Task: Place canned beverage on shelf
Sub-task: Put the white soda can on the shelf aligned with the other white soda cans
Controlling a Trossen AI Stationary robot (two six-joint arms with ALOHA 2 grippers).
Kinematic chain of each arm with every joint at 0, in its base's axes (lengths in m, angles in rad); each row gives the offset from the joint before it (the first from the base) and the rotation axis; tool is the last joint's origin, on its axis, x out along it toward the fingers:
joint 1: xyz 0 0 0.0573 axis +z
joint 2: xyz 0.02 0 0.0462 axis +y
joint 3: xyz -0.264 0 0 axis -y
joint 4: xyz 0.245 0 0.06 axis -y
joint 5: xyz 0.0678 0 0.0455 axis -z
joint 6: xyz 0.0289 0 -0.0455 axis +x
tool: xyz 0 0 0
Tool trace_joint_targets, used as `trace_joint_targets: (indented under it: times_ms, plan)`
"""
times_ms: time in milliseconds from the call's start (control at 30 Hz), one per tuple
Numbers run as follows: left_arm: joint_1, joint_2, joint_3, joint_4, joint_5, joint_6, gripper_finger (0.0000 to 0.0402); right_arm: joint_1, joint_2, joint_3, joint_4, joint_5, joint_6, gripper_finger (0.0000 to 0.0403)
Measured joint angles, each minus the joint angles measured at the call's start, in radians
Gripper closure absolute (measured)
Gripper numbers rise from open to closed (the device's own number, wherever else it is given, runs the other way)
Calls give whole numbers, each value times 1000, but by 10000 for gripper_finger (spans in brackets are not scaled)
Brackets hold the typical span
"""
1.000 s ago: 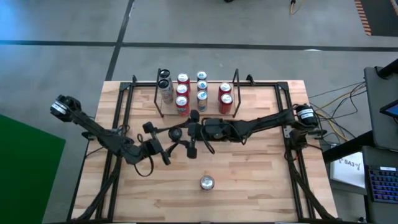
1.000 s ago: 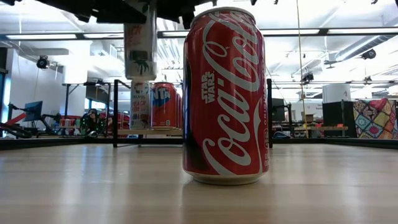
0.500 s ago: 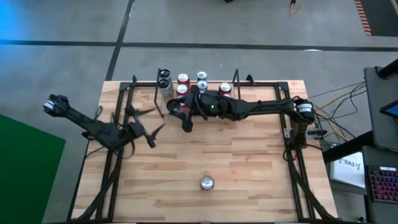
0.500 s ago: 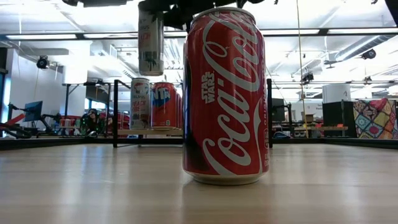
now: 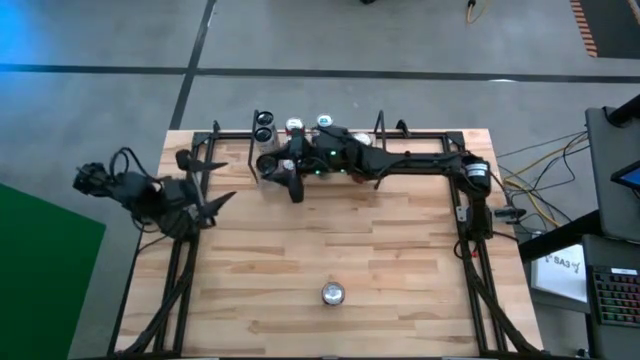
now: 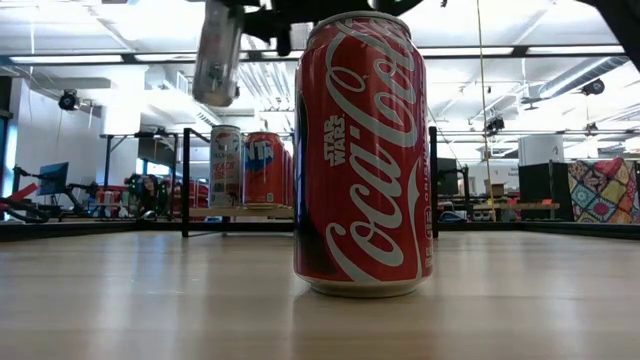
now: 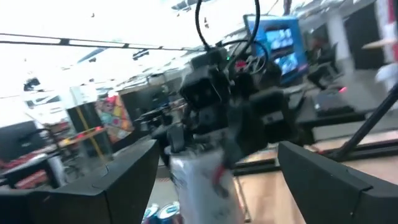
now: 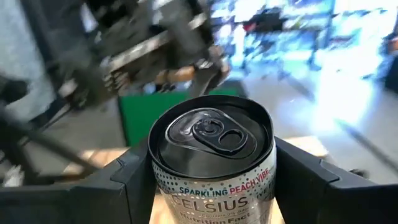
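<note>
A white Celsius can (image 8: 211, 162) hangs high over the far left part of the table, with my right gripper (image 5: 278, 172) shut on it; the low view shows the can (image 6: 218, 50) slightly tilted. Below and behind it stands the shelf (image 5: 256, 160), a black rod rack with several cans (image 6: 264, 168) standing on its wooden floor. A red Coca-Cola can (image 5: 332, 293) stands upright on the table near the front edge. My left gripper (image 5: 222, 180) is open and empty above the table's left edge, pointing toward the held can (image 7: 199, 180). My right gripper pinches the Celsius can's round side wall (image 8: 163, 186), a little below the top rim, between its two fingers (image 8: 134, 180). The fingers reach in about level from the table's right side. The can is lifted clear, top up, leaning slightly.
Larger black side frames (image 5: 188, 240) run along the table's left and right edges. The light wooden table (image 5: 400, 260) lies open between the shelf and the red can. Room clutter shows beyond the far edge.
My right gripper has carried the Celsius can up and toward the far left, from the table's middle to over the shelf's left end; the can now leans a little. My left gripper has drawn back toward the table's left edge and risen.
</note>
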Motion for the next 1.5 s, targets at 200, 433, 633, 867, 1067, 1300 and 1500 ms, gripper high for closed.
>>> trace_joint_targets:
  times_ms: [200, 433, 633, 867, 1067, 1300, 1500]
  plan:
    - [3, -70, -37, -17, 99, -76, 88, 6, 61, 125, -165, -31, -35, 167]
    - [3, -102, -145, -19, 60, -214, 88, 25, 115, 225, -259, -49, -78, 167]
    - [3, -98, -233, 34, -11, -265, 88, 46, 121, 250, -291, -48, -114, 167]
    - [18, -70, -300, 211, 12, -250, 88, 58, 114, 253, -309, -46, -133, 167]
    - [40, -27, -300, 216, 17, -270, 88, 61, 114, 253, -321, -44, -174, 167]
    - [100, 55, -300, 283, 68, -291, 88, 66, 113, 253, -318, -50, -202, 167]
    - [182, 135, -300, 350, 178, -320, 88, 68, 113, 252, -339, -49, -221, 167]
